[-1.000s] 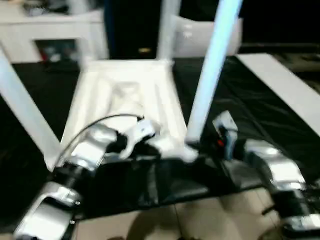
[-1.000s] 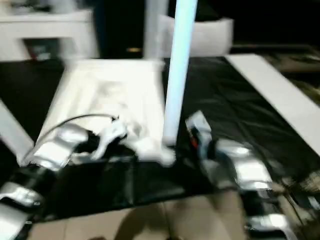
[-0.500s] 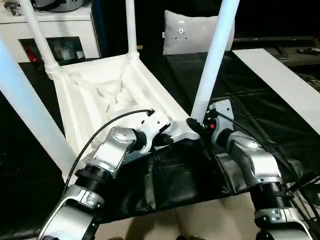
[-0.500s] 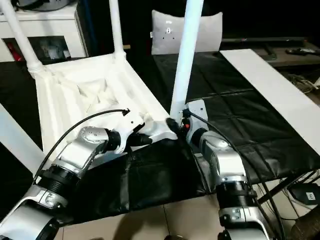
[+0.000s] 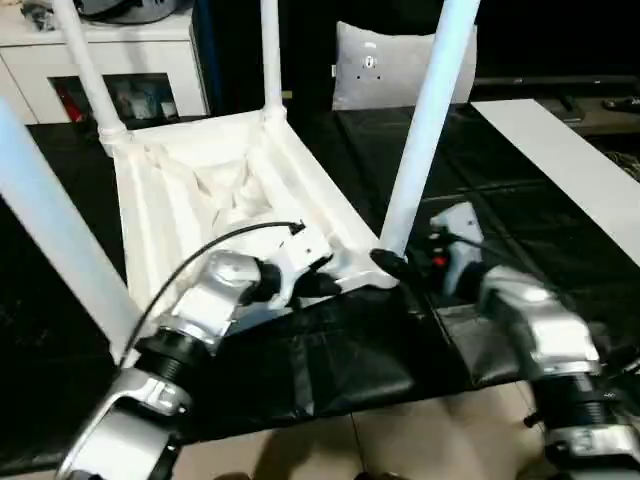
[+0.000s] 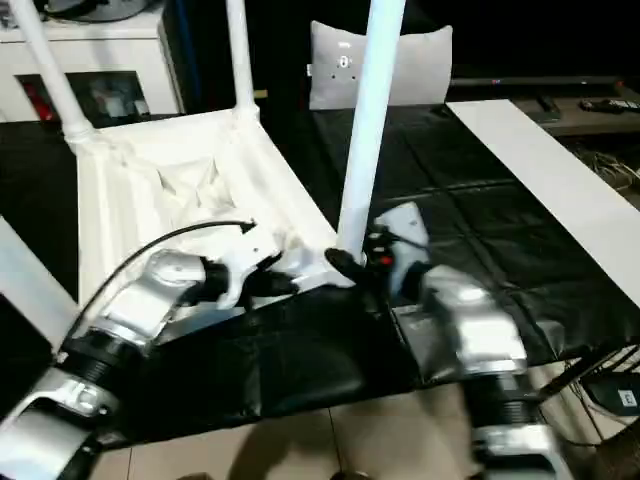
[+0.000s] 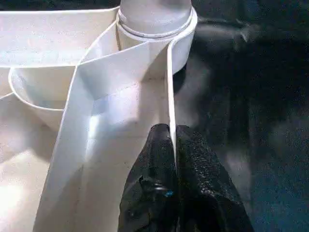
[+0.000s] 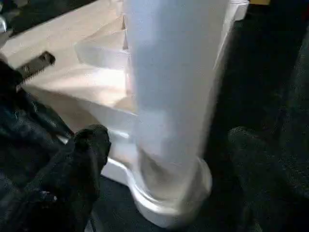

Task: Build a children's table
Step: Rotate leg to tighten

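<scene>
A: We are noting the left end effector first. Its two black fingers are pressed together on the thin side wall of the tabletop, one finger on each face, close to the near corner socket.

B: We are confirming that. The left forearm is lying across the near edge of the tabletop, with a black cable arcing over it.

A: The right end effector is standing spread wide, one finger on either side of the base of the near right leg. We are seeing a gap between each finger and the tube, so it is gripping nothing.

B: That leg is standing upright in its socket, and its flared collar is sitting at the corner.

A: Where is the tabletop lying?

B: We are seeing it upside down on the black sheet covering the worktop, ribbed underside facing up. Two far legs are rising from the back corners, and a fourth leg is crossing the near left of the head views.

A: Beyond the worktop we are recording a white cabinet at the far left, a grey cushion behind the right leg, and a long white board lying on the right.
</scene>
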